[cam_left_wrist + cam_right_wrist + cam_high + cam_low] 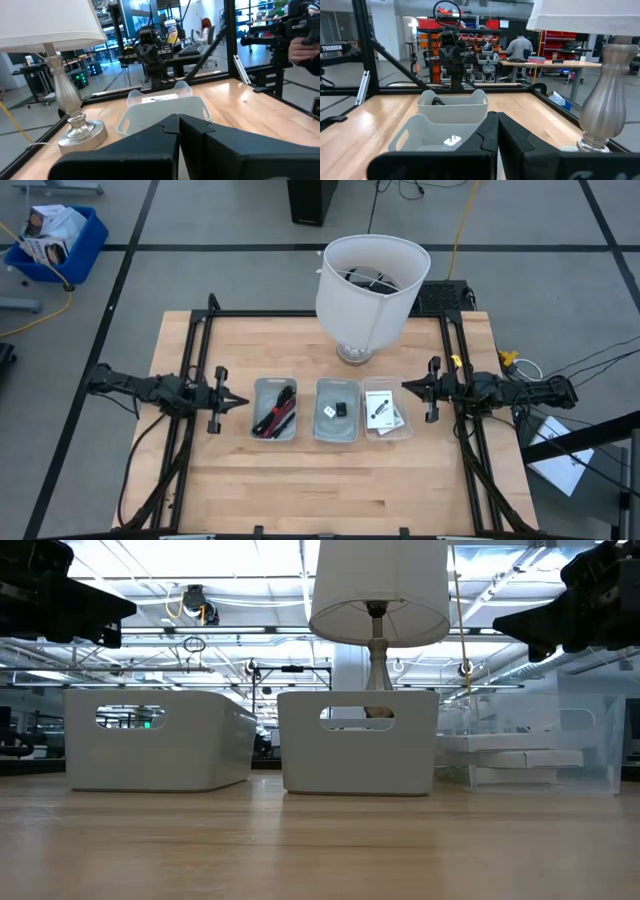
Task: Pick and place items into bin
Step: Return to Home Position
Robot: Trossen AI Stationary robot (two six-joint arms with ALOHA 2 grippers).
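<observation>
High view: three bins stand in a row on the table [300, 490]. The left bin [262, 388] holds black and red cables [276, 414]. The middle bin [337, 432] holds a black cube [341, 409] and a white piece [329, 410]. The clear bin [388, 433] holds the packets [381, 406]. The left gripper [240, 402] hovers just beside the left bin, fingers together, nothing held. The right gripper [405, 387] sits at the clear bin's right rim, likewise closed and empty. A lamp [372, 275] stands behind the row.

Low view: both grippers hang above bin height, at the upper corners. The packets lie flat in the clear bin.

Left wrist view: the fingertips meet, pointing along the row toward the right arm.

Right wrist view: the fingertips meet. The white piece shows in the middle bin and a black cable in the far one. A person [520, 47] is at a bench in the room beyond.
</observation>
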